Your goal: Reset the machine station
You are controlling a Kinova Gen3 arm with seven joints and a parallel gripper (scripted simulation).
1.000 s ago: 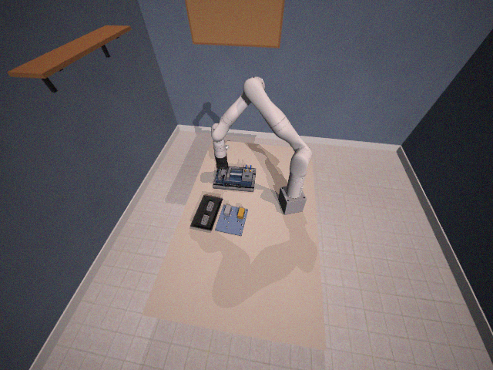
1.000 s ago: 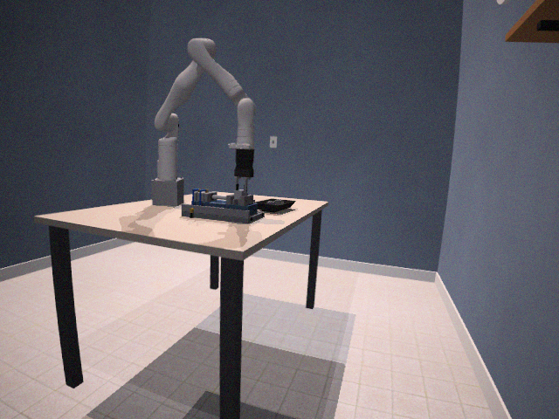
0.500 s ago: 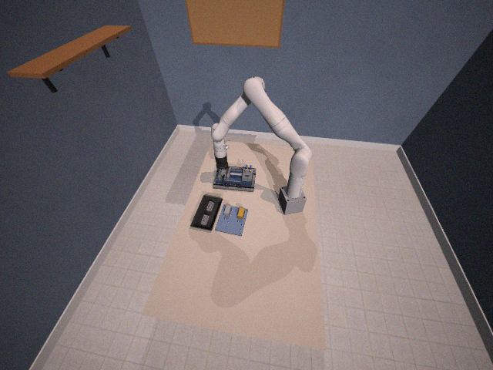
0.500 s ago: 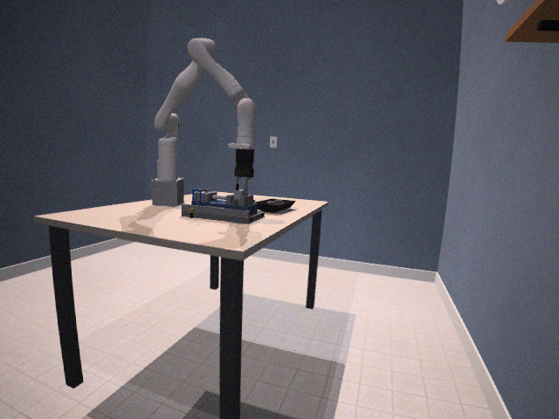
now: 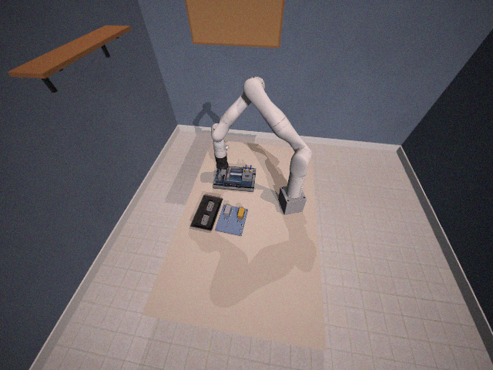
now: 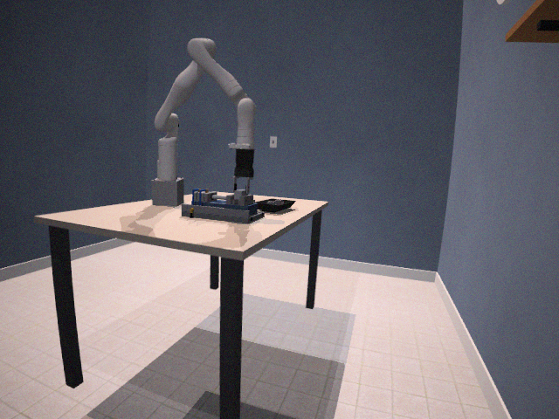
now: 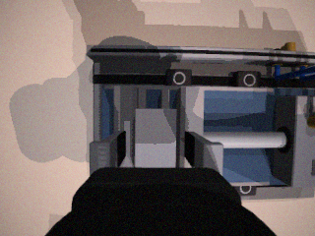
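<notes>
Claw (image 5: 222, 174) (image 6: 242, 185) (image 7: 155, 144) open above the vise (image 5: 235, 186) (image 6: 217, 211) (image 7: 300, 182), astride a gray aluminum blank (image 7: 156, 140). Two finished parts (image 5: 209, 206) occupy the black outfeed tray (image 5: 192, 227) (image 6: 266, 209).

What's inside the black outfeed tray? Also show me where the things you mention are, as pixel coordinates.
Two gray finished parts (image 5: 209, 206) (image 5: 204, 219) lie apart in the outfeed tray (image 5: 192, 227) (image 6: 272, 209), pockets up. The tray floor directly beneath them is covered, so nothing there can be seen.

No readable text anywhere.
</notes>
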